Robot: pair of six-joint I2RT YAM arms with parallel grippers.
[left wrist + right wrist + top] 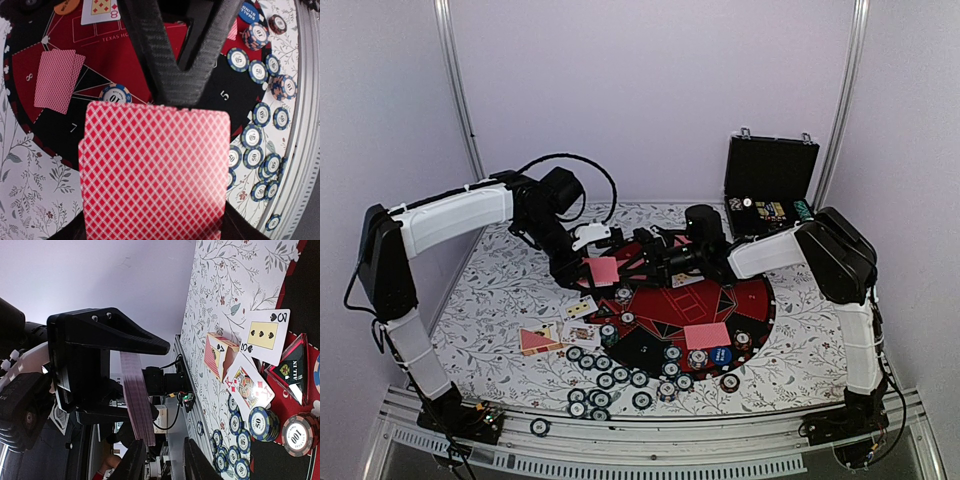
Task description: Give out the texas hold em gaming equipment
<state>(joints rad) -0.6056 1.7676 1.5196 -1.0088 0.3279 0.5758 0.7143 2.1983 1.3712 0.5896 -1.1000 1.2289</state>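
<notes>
My left gripper is shut on a deck of red-backed cards, held above the far left of the round mat. The deck fills the lower middle of the left wrist view and hides my left fingertips. My right gripper is open right beside the deck. In the right wrist view its fingers stand apart, and the deck shows edge-on just above them. Face-down cards lie on the mat. Face-up cards and several blue-and-white chips lie on the tablecloth.
The open black case stands at the back right. Chip stacks and a blue disc sit on the mat's near edge. A lone chip lies on the front rail. A 3 of spades and a king lie left of the mat.
</notes>
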